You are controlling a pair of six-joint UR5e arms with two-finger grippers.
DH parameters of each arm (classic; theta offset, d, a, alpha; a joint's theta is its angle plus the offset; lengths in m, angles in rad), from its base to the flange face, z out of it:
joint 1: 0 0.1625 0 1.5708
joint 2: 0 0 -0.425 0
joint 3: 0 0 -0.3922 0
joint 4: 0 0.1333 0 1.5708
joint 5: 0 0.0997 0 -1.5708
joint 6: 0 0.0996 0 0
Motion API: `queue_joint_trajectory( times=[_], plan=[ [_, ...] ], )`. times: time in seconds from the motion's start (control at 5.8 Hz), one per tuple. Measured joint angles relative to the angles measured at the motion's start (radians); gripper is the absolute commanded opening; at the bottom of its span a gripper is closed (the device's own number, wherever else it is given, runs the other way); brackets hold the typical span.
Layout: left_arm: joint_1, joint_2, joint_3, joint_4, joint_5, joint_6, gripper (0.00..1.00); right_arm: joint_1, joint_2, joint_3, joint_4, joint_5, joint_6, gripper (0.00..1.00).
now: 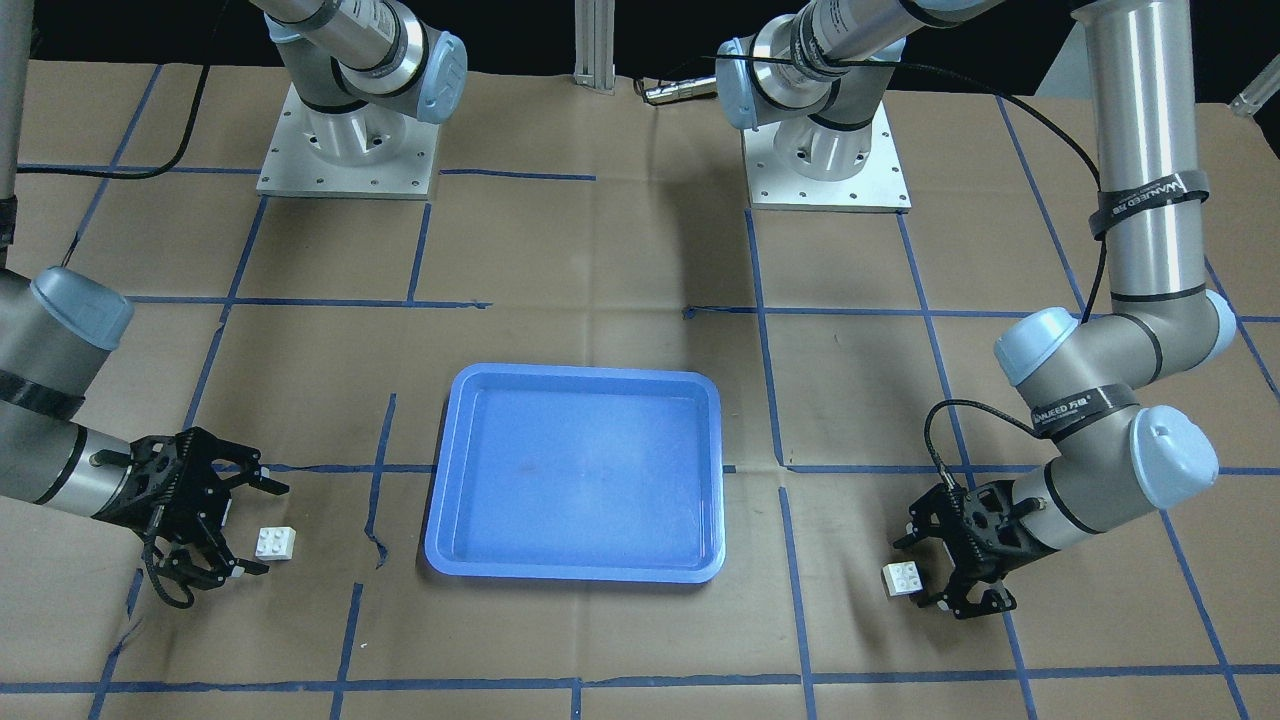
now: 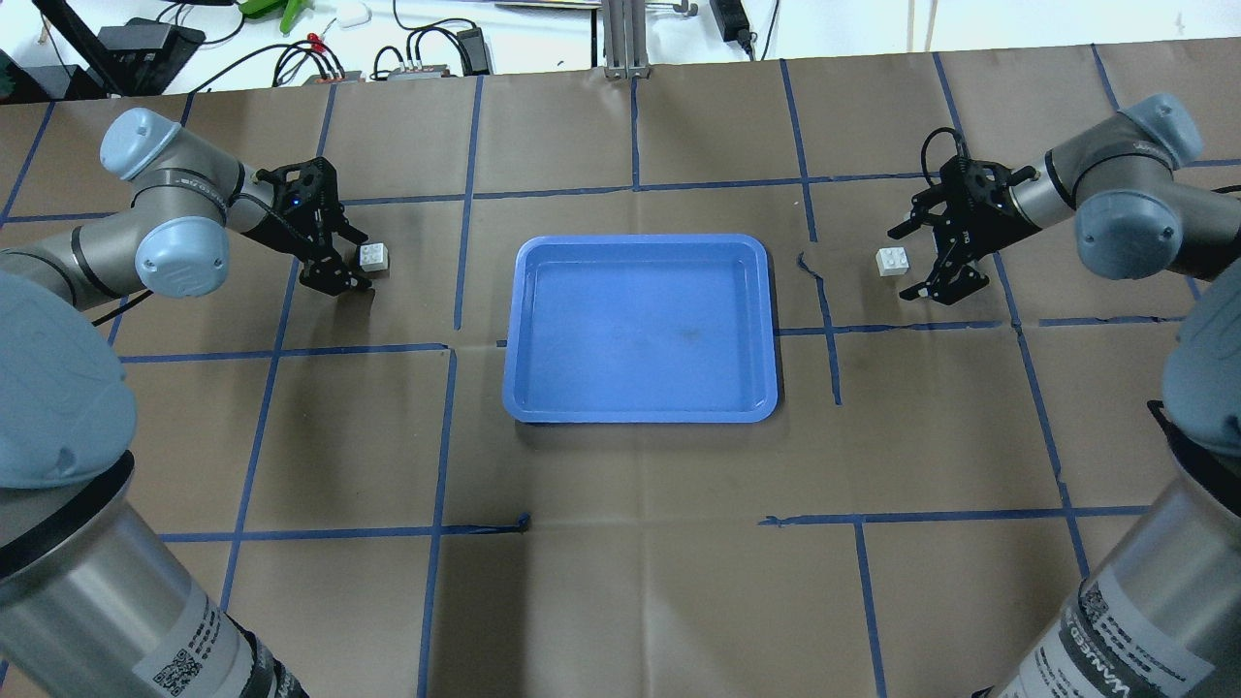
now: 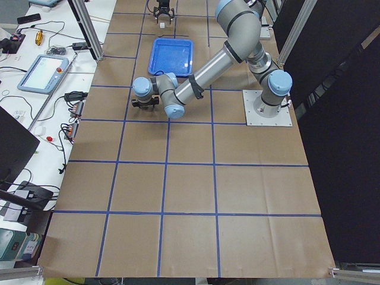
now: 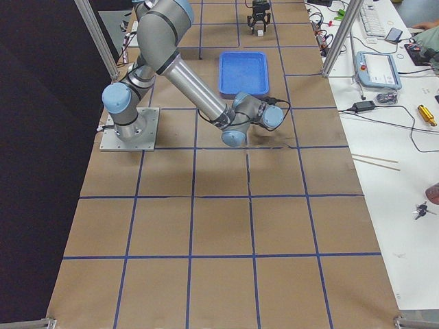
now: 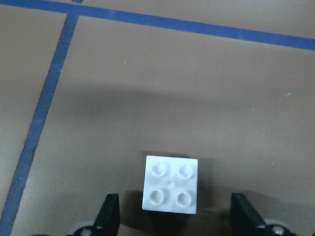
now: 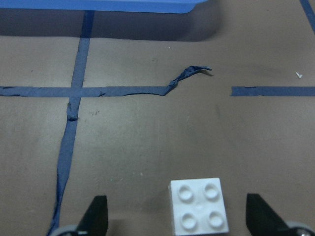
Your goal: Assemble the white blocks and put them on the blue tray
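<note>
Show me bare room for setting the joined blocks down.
The tray floor is wholly bare. Bare table also lies between the tray and the left block, and the right block. It is crowded only at the blocks, each between open jaws.

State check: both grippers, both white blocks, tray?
left gripper: open, straddling a block, not touching it.
right gripper: open, straddling the other block, not touching it.
white block by left gripper: on table, studs up, ungrasped.
white block by right gripper: on table, studs up, ungrasped.
blue tray: empty.
</note>
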Motion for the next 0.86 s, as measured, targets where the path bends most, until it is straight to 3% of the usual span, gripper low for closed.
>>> queue_joint_trajectory(
  times=[0.17,0.34,0.52,0.86],
  plan=[
    [0.000,0.001,0.000,0.001,0.000,0.000,0.13,0.000,0.008,-0.005,0.000,0.000,0.004,0.95],
    [0.000,0.002,0.000,0.001,0.000,-0.001,0.08,0.000,0.009,-0.017,0.001,0.001,0.009,0.85],
    [-0.003,0.007,0.002,0.003,-0.001,-0.001,0.05,0.000,0.009,-0.026,0.002,0.001,0.011,0.85],
    [-0.068,0.041,0.008,-0.001,-0.002,-0.005,0.02,0.000,0.009,-0.029,0.004,0.000,0.013,0.58]
  ],
)
